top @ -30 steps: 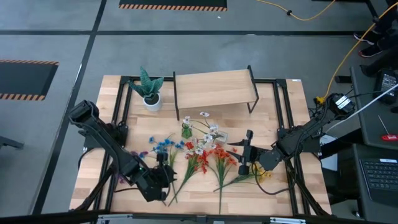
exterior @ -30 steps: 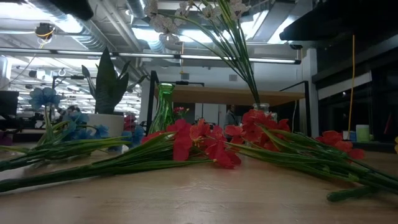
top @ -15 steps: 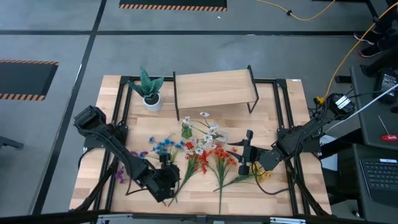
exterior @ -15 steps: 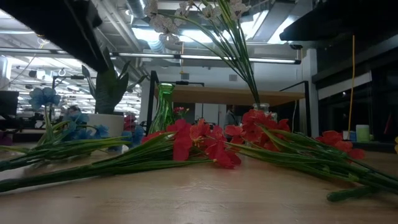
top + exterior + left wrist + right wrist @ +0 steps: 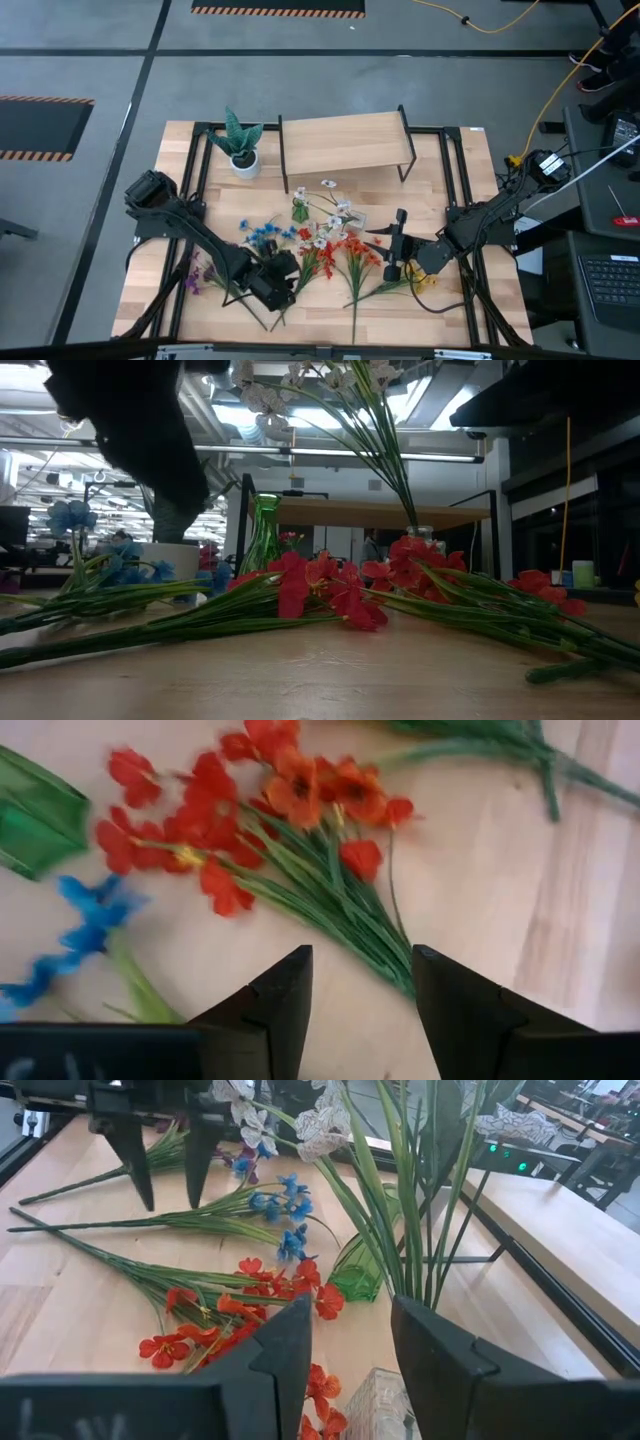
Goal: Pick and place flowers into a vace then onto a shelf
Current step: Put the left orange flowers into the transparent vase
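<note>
From above, the left claw (image 5: 280, 287) hovers low over the stems at the worktop (image 5: 455, 300)'s 6 o'clock; the shelf (image 5: 345, 143) stands empty at 12. The left wrist view shows its jaws spread with nothing between them, the red flowers (image 5: 250, 820) just ahead — it should drop straight down and close on the bunched stems, not the blossoms. In the right wrist view, the right claw (image 5: 350, 1345) is empty before white flowers (image 5: 400, 1200) in a clear vase; a green vase (image 5: 362, 1270) stands upright beyond.

Flowers (image 5: 330, 250) mid-table, before the shelf (image 5: 345, 143), between both arms.
</note>
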{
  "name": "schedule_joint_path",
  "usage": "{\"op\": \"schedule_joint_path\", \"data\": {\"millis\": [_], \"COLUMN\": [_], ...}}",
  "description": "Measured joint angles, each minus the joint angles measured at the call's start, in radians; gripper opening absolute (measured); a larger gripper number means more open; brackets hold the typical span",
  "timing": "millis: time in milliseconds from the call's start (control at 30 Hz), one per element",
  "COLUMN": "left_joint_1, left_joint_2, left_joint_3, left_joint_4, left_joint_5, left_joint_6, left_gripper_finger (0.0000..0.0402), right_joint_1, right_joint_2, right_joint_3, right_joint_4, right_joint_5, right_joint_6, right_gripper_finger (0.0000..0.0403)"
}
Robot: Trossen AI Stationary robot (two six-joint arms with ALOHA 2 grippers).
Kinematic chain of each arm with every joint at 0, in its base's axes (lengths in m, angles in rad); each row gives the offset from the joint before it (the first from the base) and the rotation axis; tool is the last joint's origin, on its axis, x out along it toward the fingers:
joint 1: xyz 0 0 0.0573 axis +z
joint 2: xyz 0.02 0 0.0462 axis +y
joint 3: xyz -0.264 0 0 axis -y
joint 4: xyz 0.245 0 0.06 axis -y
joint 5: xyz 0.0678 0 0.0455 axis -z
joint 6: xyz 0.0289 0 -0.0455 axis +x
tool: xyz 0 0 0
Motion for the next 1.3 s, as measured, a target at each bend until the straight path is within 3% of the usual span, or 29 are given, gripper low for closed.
{"op": "schedule_joint_path", "data": {"millis": [333,500,1000,1300], "left_joint_1": [0.04,0.059,0.07,0.098], "left_joint_2": [0.116,0.152,0.175,0.178], "left_joint_3": [0.0,0.0,0.005,0.005], "left_joint_4": [0.114,0.155,0.091,-0.002], "left_joint_5": [0.236,0.303,0.304,0.332], "left_joint_6": [0.011,0.055,-0.006,0.03], "left_gripper_finger": [0.0164,0.0164,0.0159,0.0094], "right_joint_1": [0.0,0.0,0.0,0.0], "right_joint_2": [0.0,0.0,0.0,0.0], "right_joint_3": [0.0,0.0,0.0,0.0], "right_joint_4": [-0.001,-0.004,-0.009,-0.01], "right_joint_5": [0.0,0.0,0.0,0.0], "right_joint_6": [0.0,0.0,0.003,0.003], "right_gripper_finger": [0.0142,0.0142,0.0142,0.0142]}}
